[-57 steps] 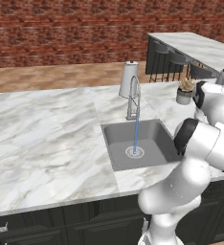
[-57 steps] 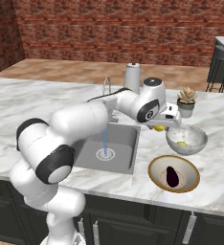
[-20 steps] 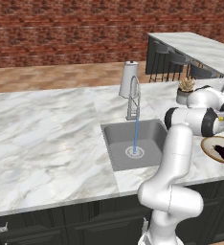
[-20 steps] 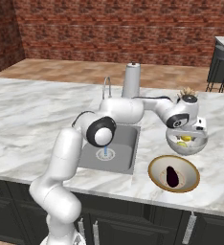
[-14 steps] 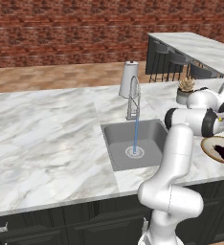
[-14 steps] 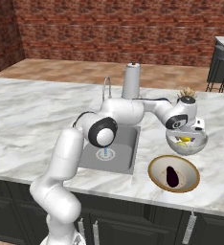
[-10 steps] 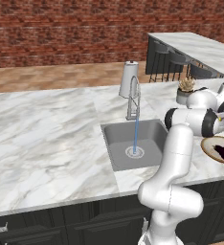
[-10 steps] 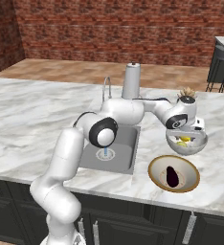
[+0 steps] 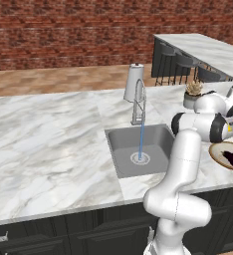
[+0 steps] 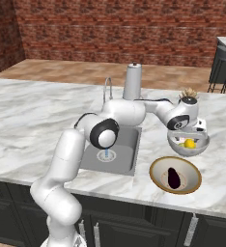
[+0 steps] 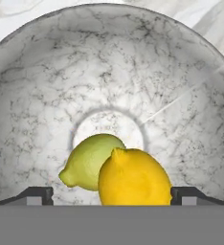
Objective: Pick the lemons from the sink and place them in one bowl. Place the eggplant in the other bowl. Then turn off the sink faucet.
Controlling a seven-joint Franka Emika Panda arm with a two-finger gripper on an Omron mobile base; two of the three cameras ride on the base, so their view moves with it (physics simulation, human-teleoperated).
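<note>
Two lemons lie touching in the deep speckled grey-white bowl [image 11: 47, 86]: the bright yellow lemon [image 11: 134, 179] partly covers the greenish lemon [image 11: 87, 160]. The gripper [image 11: 112, 194] is directly above this bowl with its fingers spread wide, one on each side of the yellow lemon, and it pinches nothing. The eggplant [image 10: 174, 177] lies in the shallow tan bowl [image 10: 156, 168], just beside the grey-white bowl. Water runs from the chrome faucet [image 9: 138, 102] into the sink [image 9: 119, 158], near the bowls.
</note>
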